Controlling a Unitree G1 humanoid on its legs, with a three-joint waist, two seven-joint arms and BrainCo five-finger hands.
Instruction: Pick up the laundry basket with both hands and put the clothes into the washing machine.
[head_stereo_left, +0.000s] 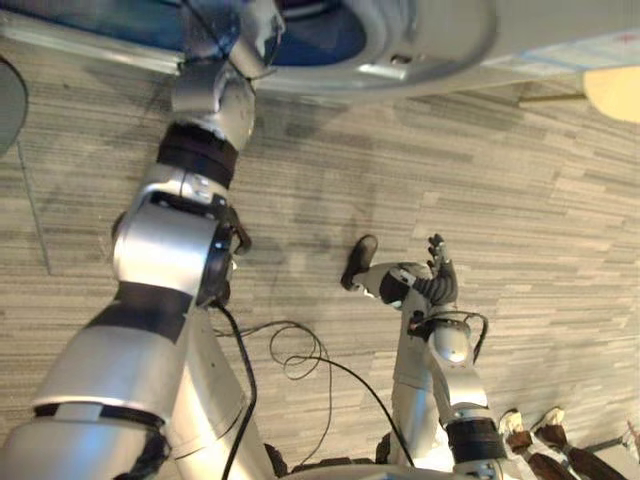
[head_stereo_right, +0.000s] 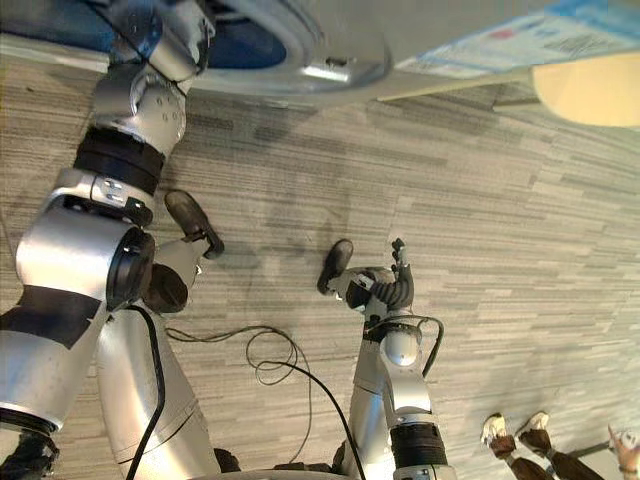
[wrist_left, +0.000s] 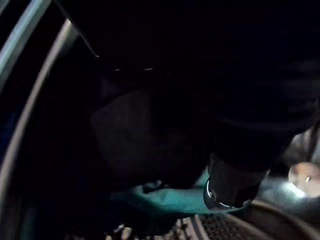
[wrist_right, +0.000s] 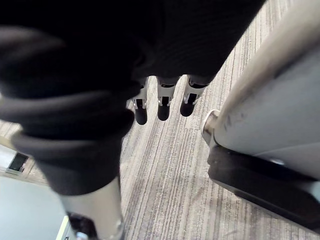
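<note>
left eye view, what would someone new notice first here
The big silver left arm runs from the lower left up into the washing machine at the top edge, through its round opening. Inside the dark drum, the left wrist view catches a teal cloth. The right hand hangs open and empty over the striped floor, right of centre.

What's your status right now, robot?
Left hand inside washing machine, by teal cloth. Right hand open, empty, over floor. Person's shoes stand clear.
</note>
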